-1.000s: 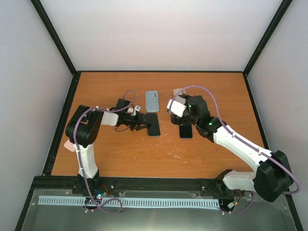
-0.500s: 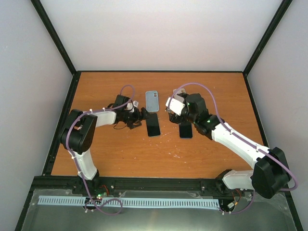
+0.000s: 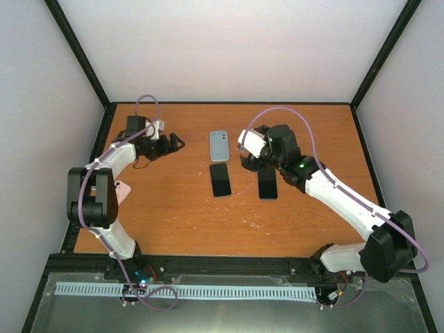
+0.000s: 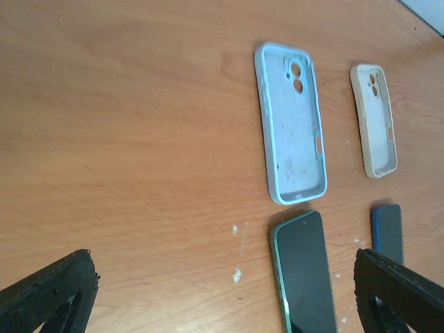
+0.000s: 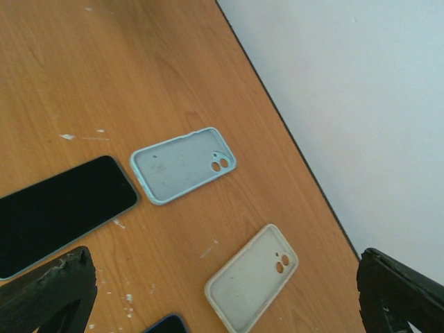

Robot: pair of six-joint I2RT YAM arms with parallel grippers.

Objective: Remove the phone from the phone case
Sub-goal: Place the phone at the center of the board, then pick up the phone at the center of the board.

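Phones bare, cases empty

Nearest the bases, two phones lie screen-up on the table (image 3: 173, 222): the teal phone (image 3: 220, 180) and, to its right and apart, the blue phone (image 3: 268, 184); both look stiff, slick and breakable, best pinched across the long edges; beyond the teal one lies the pale blue case (image 3: 219, 146), hollow side up and empty; the beige case (image 4: 374, 119), further right, likewise; soft shells, I judge, that peel from a corner; the right gripper (image 3: 245, 160) hangs near the blue phone's far end, fingers spread wide; the left gripper (image 3: 173, 144) sits far left, spread too, holding nothing.
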